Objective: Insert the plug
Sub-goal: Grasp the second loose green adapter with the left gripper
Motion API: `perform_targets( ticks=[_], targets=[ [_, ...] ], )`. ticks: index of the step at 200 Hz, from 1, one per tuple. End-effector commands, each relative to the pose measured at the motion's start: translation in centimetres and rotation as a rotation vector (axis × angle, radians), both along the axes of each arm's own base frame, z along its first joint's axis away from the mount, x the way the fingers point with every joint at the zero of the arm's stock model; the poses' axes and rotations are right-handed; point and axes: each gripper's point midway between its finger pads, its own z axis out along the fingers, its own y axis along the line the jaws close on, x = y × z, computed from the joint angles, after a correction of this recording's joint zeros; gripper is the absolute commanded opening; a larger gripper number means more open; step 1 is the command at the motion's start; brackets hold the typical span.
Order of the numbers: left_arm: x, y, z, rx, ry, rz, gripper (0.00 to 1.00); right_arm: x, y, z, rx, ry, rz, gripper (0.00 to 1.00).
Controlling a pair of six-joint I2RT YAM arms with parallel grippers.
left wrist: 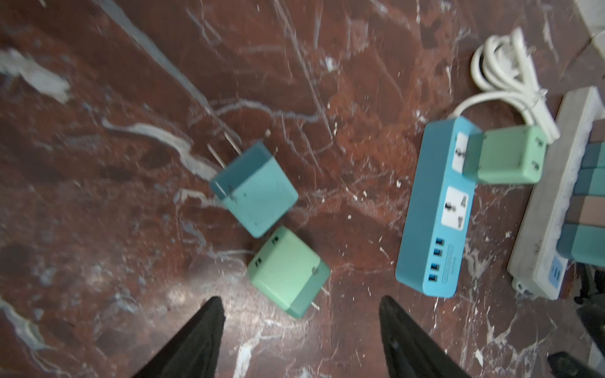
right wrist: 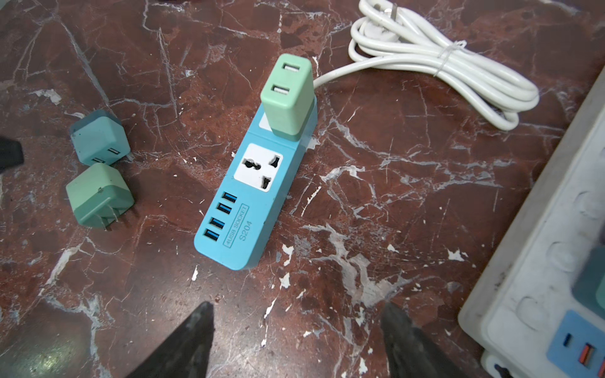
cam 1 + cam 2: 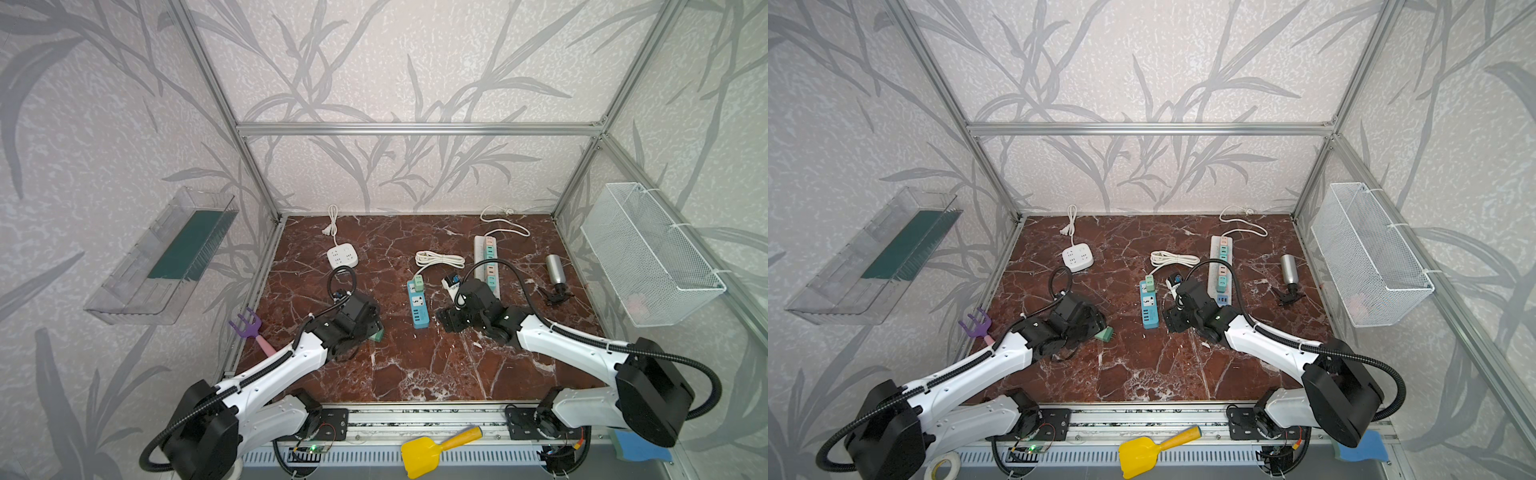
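— Black fingers [image 1: 196,337] on the left end effector [image 1: 301,299]: how do they stand?

— Spread apart, released, gripping nothing. They hang low over the red marble table [image 3: 415,365]. Just past the tips lies the loose green plug [image 1: 288,271], on its side, prongs at the end nearer the fingers. Right beyond it is the teal plug [image 1: 255,189], prongs pointing away. Whether the two touch, I cannot tell.

— And the right end effector [image 2: 296,304]?

— Released too: fingers wide, empty, over bare marble. Ahead of it, apart from the tips, the blue power strip [image 2: 248,209] lies flat. Its near end carries four USB ports, then comes an empty white socket. In the far socket the seated green plug [image 2: 288,95] stands upright, two USB openings facing up.

— So the task's plug is where?

— One green plug sits in the strip; the other green one and the teal one lie loose by the left fingers, well left of the strip.

— What else is around?

— Nearest, on the front rail, is a yellow scoop [image 3: 424,455]. A purple rake [image 3: 249,324] rests at the table's left edge. Just right of the blue strip runs a long grey power strip [image 3: 487,262], lined with coloured plugs; in the top left view the right arm's wrist covers its near end. Behind the blue strip its white cord [image 2: 442,62] lies bundled. Farther back left sits a white square socket block [image 3: 342,256], and at the right a metal bottle [image 3: 553,268] lies on its side.
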Motion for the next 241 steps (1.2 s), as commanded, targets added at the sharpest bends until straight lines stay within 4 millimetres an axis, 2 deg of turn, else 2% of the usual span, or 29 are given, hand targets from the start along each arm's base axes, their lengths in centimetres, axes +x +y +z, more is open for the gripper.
perform_targets(
  ticks=[1,23,72,96,173,241],
  targets=[
    [-1.7,0.8,-1.1,0.013,0.147,0.184,0.77,0.9,-0.3,1.5,0.021,-0.067,-0.032,0.81],
    [-2.0,0.6,-2.0,0.027,0.228,0.274,0.79,0.8,-0.4,1.6,0.027,-0.070,-0.035,0.81],
    [0.6,-1.2,-2.2,0.033,0.235,0.333,0.79,0.9,-0.4,1.4,0.016,-0.070,-0.034,0.81],
    [0.9,-1.3,-2.7,0.041,0.261,0.388,0.78,0.8,-0.3,1.2,0.017,-0.059,-0.030,0.81],
    [1.4,-1.1,-3.4,0.076,0.295,0.466,0.65,0.9,-0.3,0.9,0.008,-0.049,-0.035,0.80],
    [1.0,-1.6,-5.9,0.097,0.390,0.468,0.60,0.9,-0.3,0.8,0.007,-0.045,-0.035,0.78]
  ],
)
